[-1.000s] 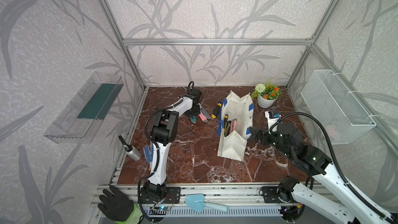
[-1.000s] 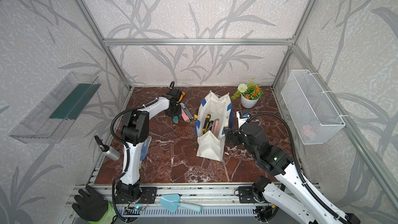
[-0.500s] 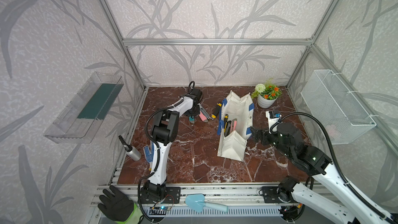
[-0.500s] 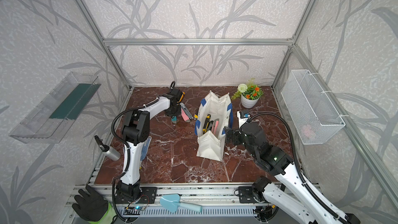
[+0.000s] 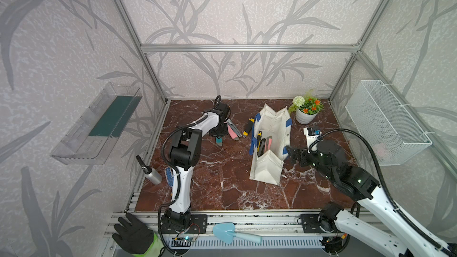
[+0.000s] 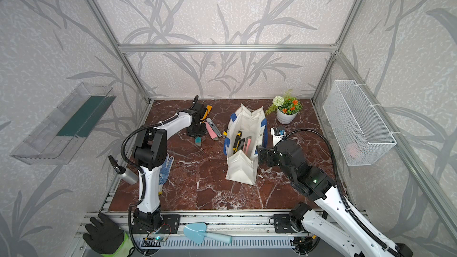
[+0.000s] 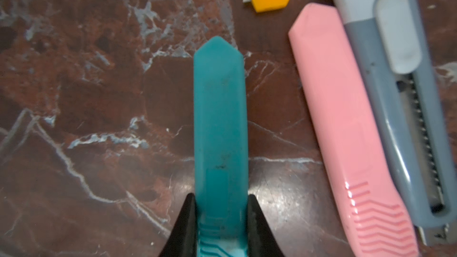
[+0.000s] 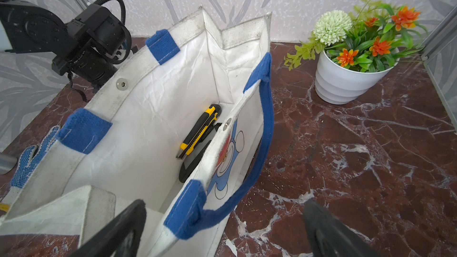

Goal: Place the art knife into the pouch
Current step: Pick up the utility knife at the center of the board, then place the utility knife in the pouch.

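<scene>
Left gripper (image 7: 220, 218) clamps the teal art knife (image 7: 220, 110), down on the surface (image 5: 222, 181) left of the pouch (image 5: 265, 174), beside a pink knife (image 7: 346, 119). Right gripper (image 8: 223, 203) wide open, empty, at the pouch's right wall. Grasp looks made; lift, carry and drop remain.

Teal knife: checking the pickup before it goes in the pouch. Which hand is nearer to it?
Left. The left hand grips the teal knife at its ridged end; the right hand is open at the pouch, well away.
</scene>
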`<state>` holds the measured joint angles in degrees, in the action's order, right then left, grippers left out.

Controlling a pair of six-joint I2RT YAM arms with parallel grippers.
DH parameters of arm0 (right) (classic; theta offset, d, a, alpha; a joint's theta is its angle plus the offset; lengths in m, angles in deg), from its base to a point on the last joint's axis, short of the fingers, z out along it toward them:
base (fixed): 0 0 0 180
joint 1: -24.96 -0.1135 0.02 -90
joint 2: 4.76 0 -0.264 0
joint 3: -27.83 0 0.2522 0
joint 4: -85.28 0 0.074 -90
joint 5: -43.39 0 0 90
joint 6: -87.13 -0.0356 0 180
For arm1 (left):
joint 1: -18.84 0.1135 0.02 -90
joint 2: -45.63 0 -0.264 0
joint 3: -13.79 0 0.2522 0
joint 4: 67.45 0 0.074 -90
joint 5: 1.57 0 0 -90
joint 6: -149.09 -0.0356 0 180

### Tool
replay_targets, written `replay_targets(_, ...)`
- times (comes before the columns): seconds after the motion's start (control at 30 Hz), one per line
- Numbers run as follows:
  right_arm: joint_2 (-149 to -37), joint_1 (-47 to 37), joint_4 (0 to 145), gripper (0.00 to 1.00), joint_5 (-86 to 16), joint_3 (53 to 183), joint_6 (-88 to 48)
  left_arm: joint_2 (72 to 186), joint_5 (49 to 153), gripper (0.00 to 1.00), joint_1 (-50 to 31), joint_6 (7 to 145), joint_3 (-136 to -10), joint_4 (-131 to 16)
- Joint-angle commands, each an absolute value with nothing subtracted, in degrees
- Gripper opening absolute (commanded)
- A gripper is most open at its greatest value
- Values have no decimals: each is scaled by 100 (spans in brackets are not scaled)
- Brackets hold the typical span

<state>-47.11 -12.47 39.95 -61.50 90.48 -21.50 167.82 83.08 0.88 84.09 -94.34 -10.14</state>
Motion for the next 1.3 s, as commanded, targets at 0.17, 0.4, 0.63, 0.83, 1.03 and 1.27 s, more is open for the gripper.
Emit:
replay_targets(0.17, -4754, -1226, 3944, 99, -6146, 9187, -2179, 15762, 8179, 16, -2, 8351, -9472, -606)
replay_targets(0.4, -4866, -1225, 3773, 99, -6270, 9347, -2073, 15038, 7823, 16, -597, 8228, -10066, -147)
replay_targets(0.63, -4760, -1225, 3784, 99, -6031, 9352, -2053, 14899, 7909, 16, -1446, 7908, -11342, 462)
replay_targets(0.83, -4586, -1224, 3837, 99, -6019, 9222, -2084, 15209, 7930, 17, -2207, 7781, -12334, 527)
replay_targets(1.03, -4451, -1224, 3766, 99, -6029, 9168, -2154, 16015, 8073, 17, -2742, 7513, -13366, 448)
replay_targets(1.27, -4144, -1229, 3678, 99, -6030, 8982, -2383, 16793, 8421, 17, -3007, 7579, -13840, 560)
